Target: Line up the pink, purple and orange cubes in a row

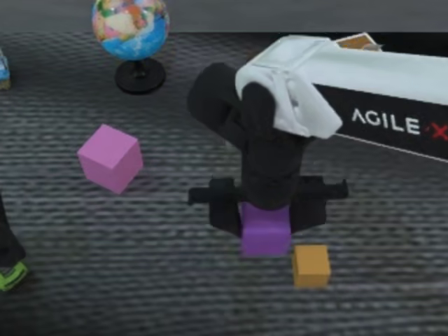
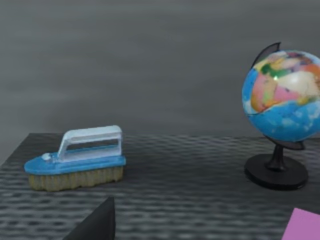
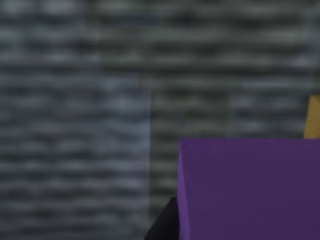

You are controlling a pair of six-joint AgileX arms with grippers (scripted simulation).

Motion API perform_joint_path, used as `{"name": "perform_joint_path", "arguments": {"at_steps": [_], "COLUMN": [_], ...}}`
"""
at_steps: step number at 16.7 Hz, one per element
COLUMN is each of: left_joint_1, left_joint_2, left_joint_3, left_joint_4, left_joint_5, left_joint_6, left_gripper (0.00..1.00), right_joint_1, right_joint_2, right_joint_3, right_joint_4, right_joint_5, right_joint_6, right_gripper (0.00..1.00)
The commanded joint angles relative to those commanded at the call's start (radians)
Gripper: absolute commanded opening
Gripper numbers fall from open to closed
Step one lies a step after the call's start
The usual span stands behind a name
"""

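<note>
Right arm is over the middle of the dark ribbed worktop (image 1: 168,280), its pincer (image 1: 266,222) down on the mid-sized violet-purple matte cube (image 1: 266,231). The black body straddles the cube from above, and the right wrist view shows purple face at its lower right plus a sliver of dark finger at its lower edge. It looks clamped on the cube, though the fingertips are mostly hidden, so take that as my reading.

Just beside the purple one, toward the right and a touch nearer the front edge, sits the small dull orange-tan cube (image 1: 311,265). Close, not quite touching from above. So those two are near enough a pair.

The large light pink-magenta cube (image 1: 110,157) is the straggler: well apart, over on the left and farther back, turned at an angle. I'd call the row about halfway there, with pink to bring across and the purple placement to settle.

Left arm is parked at the left edge, only its black pincer (image 1: 10,274) peeking in; open or closed, I cannot tell.

Bystanders: a colourful desk globe on a black stand (image 1: 131,31) and a blue scrubbing brush with a white handle (image 2: 75,160).

Writing? White letters and a red X on the right arm's black panel, "AGILE X" (image 1: 395,124), cut off at the frame edge.
</note>
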Motion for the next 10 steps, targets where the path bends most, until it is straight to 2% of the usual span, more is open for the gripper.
{"name": "perform_joint_path", "arguments": {"at_steps": [3, 10], "left_joint_1": [0.0, 0.0], "left_joint_2": [0.0, 0.0], "left_joint_3": [0.0, 0.0], "left_joint_4": [0.0, 0.0], "left_joint_5": [0.0, 0.0], "left_joint_6": [0.0, 0.0], "left_gripper": [1.0, 1.0], "right_joint_1": [0.043, 0.038], "right_joint_2": [-0.04, -0.024], "right_joint_3": [-0.047, -0.077], "right_joint_4": [0.013, 0.053], "right_joint_5": [0.001, 0.001], "right_joint_6": [0.063, 0.065], "right_gripper": [0.0, 0.0]}}
